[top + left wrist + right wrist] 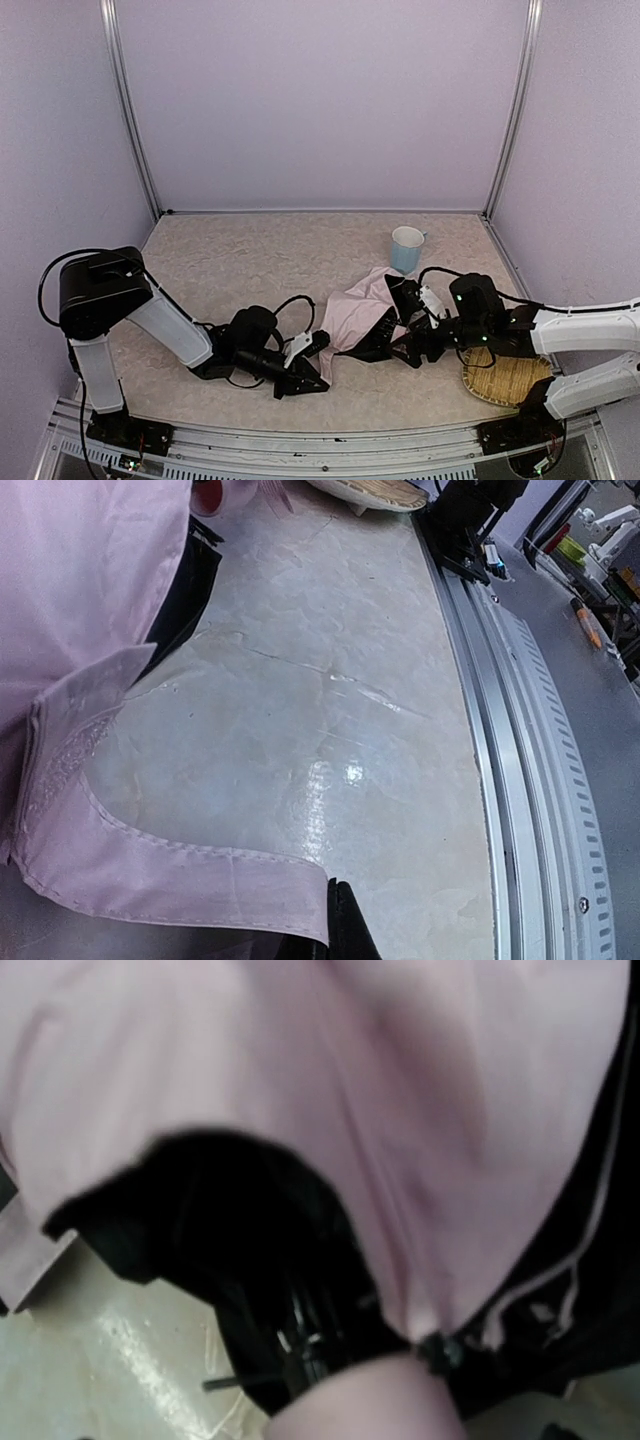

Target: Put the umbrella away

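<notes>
Robot lab test cell, plain lilac walls (320, 100), aluminium frame posts (130, 110), cluttered workbench (600, 570) beyond

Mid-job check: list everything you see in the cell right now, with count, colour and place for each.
umbrella: one, pale pink with black lining, lying crumpled at mid-table
cup: one, light blue, upright just behind the umbrella, right of centre
woven tray: one, tan, at the near right corner, partly covered from above
table: one, mottled beige, under everything
left gripper: one, black and white, low at the umbrella's left edge; fingers shut
right gripper: one, black and white, at the umbrella's right side; fingers hidden among the fabric
</notes>
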